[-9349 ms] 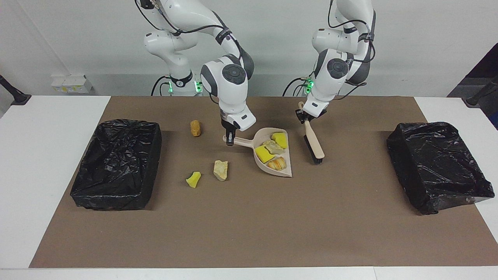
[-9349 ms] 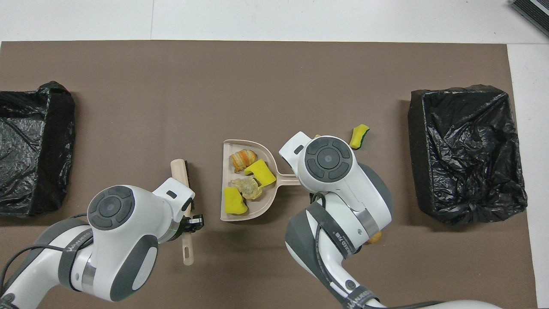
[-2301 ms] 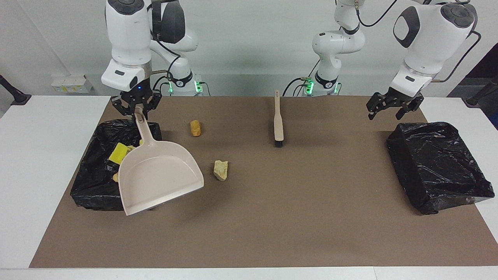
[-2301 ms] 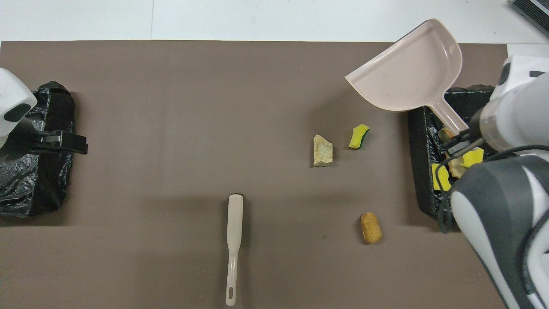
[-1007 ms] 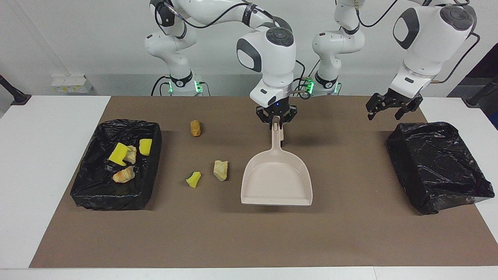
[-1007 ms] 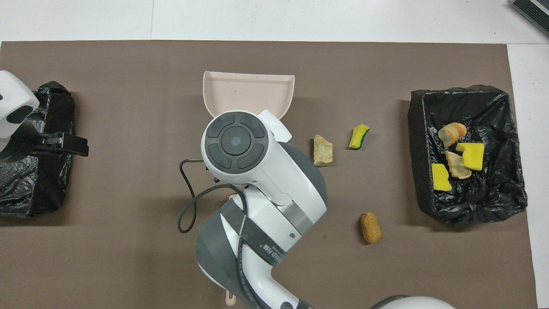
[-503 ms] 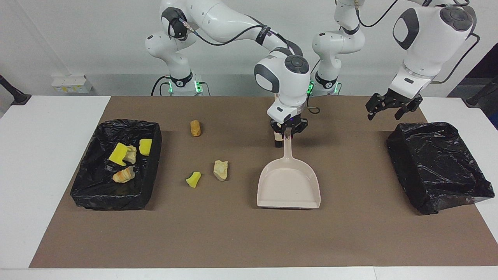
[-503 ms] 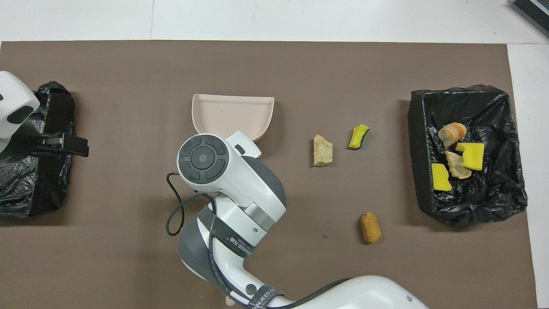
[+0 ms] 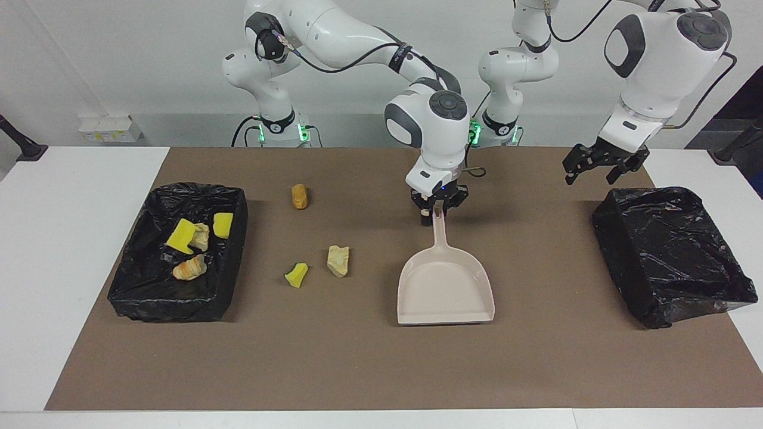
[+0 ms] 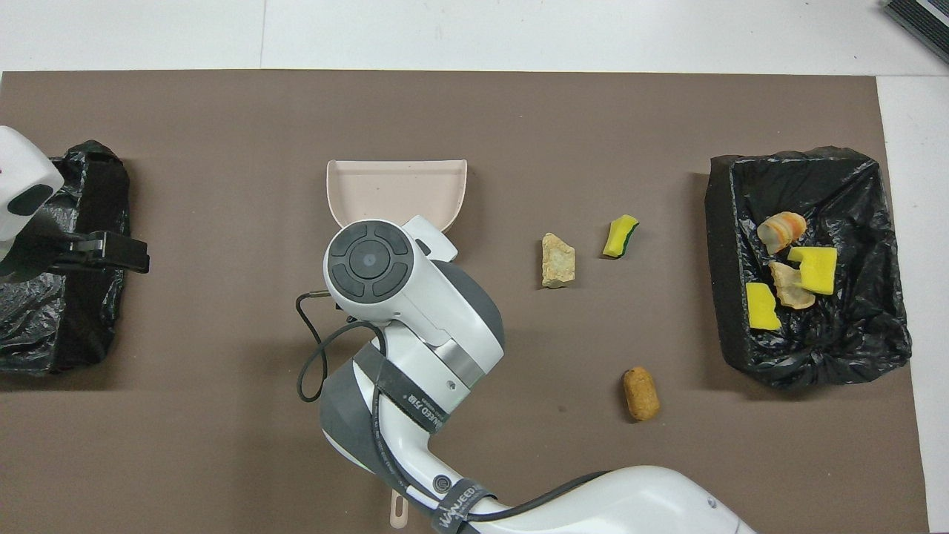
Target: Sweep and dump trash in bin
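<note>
— Overhead view first: what does the right gripper have hold of?

— Its fingertips are pinched on the handle end of the beige plastic dustpan, which is held above the brown paper table cover, its wide mouth pointing away from the robots. Just under that gripper, on the robots' side of it, the dark bristle end of the beige long-handled brush peeks out; its handle tip shows nearest the robots.

— And the loose trash around the pan?

— Beside the pan, toward the right arm's end, sit a pale beige rock-like lump and, just past it, a small yellow sponge wedge. An orange-brown bread-like piece lies nearer the robots than those two, about level with the gripper.

— Further out?

— The black-bagged bin at the right arm's end holds two yellow sponge pieces, a beige lump and a striped bread-like piece.

— The left gripper?

— It waits with jaws spread wide and nothing in them, over the pan-side edge of the second black-bagged bin, well apart from the pan at the left arm's end.
</note>
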`<state>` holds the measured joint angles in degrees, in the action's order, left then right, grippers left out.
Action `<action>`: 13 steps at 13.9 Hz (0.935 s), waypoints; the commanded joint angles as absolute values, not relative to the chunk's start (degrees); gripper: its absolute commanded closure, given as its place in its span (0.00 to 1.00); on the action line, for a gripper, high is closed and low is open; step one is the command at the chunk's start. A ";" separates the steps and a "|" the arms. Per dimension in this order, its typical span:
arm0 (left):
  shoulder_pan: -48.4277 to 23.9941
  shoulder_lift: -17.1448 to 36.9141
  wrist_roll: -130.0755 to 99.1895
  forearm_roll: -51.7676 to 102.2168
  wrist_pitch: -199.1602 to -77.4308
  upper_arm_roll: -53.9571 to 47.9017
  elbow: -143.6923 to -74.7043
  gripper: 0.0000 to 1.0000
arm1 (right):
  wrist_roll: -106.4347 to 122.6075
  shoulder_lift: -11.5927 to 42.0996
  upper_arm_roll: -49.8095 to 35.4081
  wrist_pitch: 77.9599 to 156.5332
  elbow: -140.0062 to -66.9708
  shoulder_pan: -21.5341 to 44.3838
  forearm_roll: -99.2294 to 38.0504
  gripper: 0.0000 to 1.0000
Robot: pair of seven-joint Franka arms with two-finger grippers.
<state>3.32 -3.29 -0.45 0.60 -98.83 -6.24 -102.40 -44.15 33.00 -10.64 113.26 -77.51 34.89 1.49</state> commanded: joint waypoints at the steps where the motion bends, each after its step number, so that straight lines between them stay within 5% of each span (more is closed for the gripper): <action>1: 4.22 -4.40 1.40 1.49 -99.84 -6.68 -104.06 0.00 | -44.29 34.10 -10.90 116.63 -78.92 35.16 0.96 1.00; 3: 4.22 -4.04 1.41 1.49 -100.45 -6.68 -104.32 0.00 | -44.38 34.10 -10.81 116.46 -79.27 35.59 1.23 1.00; 4: 4.22 -3.96 1.41 1.49 -100.98 -6.68 -104.50 0.00 | -44.38 34.10 -10.81 116.28 -79.45 35.60 1.14 0.88; 5: 4.13 -3.78 1.49 1.49 -101.25 -6.68 -104.59 0.00 | -44.38 34.10 -10.81 116.19 -79.45 35.51 1.32 0.53; 8: 3.69 -2.81 1.41 1.49 -102.74 -6.68 -104.85 0.00 | -44.56 34.01 -10.81 116.28 -79.45 35.42 1.14 0.52; 13: 2.73 2.19 1.23 2.28 -108.44 -7.21 -104.50 0.00 | -44.38 26.74 -10.90 116.02 -83.56 31.47 0.97 0.31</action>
<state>3.28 0.22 0.48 1.09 -105.44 -7.07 -104.04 -44.32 32.41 -10.46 115.31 -78.55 33.88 1.45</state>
